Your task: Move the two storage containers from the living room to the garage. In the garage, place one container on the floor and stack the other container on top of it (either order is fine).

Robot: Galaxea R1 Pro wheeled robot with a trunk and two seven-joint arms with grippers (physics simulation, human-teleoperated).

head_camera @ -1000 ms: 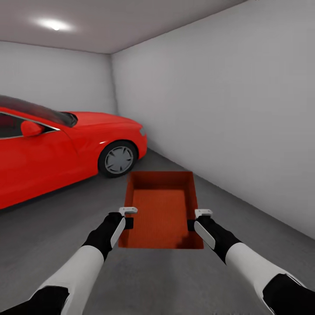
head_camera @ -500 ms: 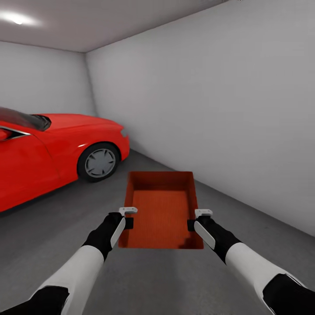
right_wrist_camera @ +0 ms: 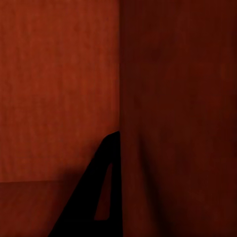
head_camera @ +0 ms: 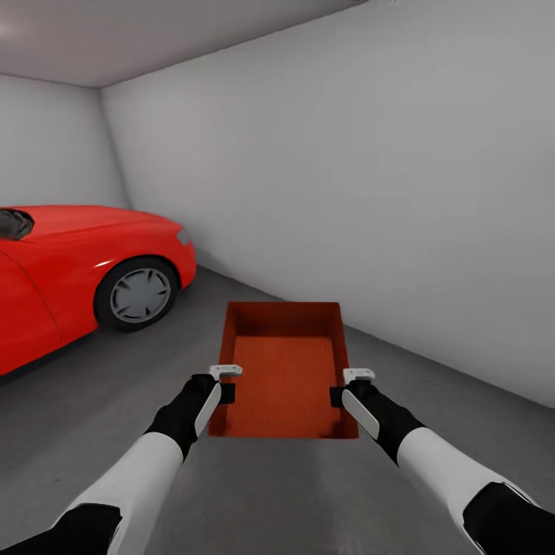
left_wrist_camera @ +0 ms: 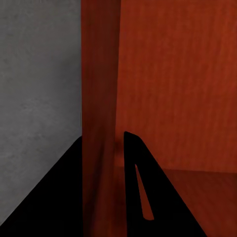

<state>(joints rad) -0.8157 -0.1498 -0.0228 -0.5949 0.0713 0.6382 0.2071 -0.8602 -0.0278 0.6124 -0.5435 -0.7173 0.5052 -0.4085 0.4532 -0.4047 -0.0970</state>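
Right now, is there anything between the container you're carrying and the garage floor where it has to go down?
Nothing visible. The storage container hangs between the left gripper and right gripper, each clamped on a side wall. The grey floor around it looks bare; the red car sits well off to the left.

The head view looks forward and down from above both arms, over the box (head_camera: 285,370) held in front, the grey floor (head_camera: 92,385), the car (head_camera: 85,262) at left and a white wall (head_camera: 370,193) ahead. Each wrist view sits very close against a side wall of the box (left_wrist_camera: 101,98) (right_wrist_camera: 168,98), looking along its hand's fingers. All three views share the box.
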